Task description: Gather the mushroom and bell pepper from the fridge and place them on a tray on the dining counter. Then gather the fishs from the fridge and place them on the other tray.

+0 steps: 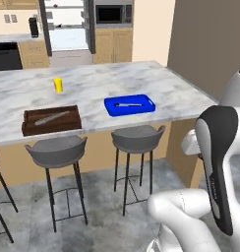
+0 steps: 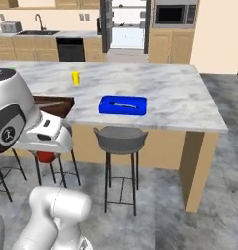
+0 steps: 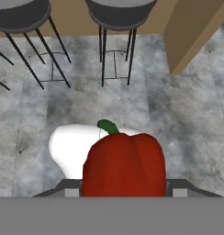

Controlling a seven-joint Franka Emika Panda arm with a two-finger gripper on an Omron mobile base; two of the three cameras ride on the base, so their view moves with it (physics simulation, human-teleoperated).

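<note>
The bell pepper [image 3: 124,164] sits right in front of the hand camera and between the claw's finger tips; its lower part is cut off by the bottom of the hand view. In the right base view only a red sliver of it peeks out under the white hand, and the claw itself is hidden there. The other tray [image 2: 55,105] is half covered by the arm in that view. The thin pale thing in the tray [image 1: 130,105] is too small to name. The fridge [image 1: 68,32] is cut off at the top edge. The stools [image 3: 118,13] lose their seats' upper parts at the hand view's top.
</note>
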